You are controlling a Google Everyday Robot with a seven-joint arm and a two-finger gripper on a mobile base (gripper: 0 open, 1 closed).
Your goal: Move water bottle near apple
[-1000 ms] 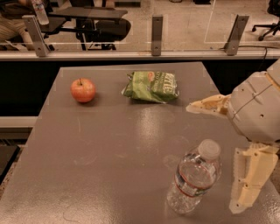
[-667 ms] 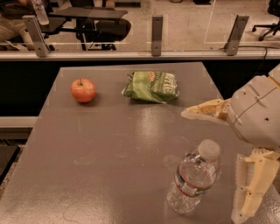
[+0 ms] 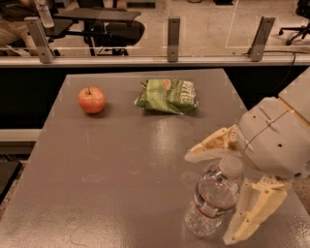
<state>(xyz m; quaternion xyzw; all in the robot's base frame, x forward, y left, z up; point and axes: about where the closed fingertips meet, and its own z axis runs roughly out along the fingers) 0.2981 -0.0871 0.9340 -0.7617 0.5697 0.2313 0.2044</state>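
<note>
The water bottle (image 3: 213, 198) is clear plastic with a white cap and a red-striped label band. It stands near the table's front right. My gripper (image 3: 218, 193) is open, with one cream finger (image 3: 210, 145) behind the bottle's cap and the other finger (image 3: 254, 213) to its right front. The bottle sits between the fingers; they are not closed on it. The red-orange apple (image 3: 91, 100) sits at the table's far left, far from the bottle.
A green crinkled snack bag (image 3: 167, 96) lies at the far middle of the grey table (image 3: 121, 164). A glass barrier with metal posts (image 3: 173, 33) runs behind the table. Office chairs and a distant small bottle (image 3: 44, 13) stand beyond it.
My gripper has moved left and a little lower, so its fingers now straddle the bottle. The bottle, apple and bag have not moved.
</note>
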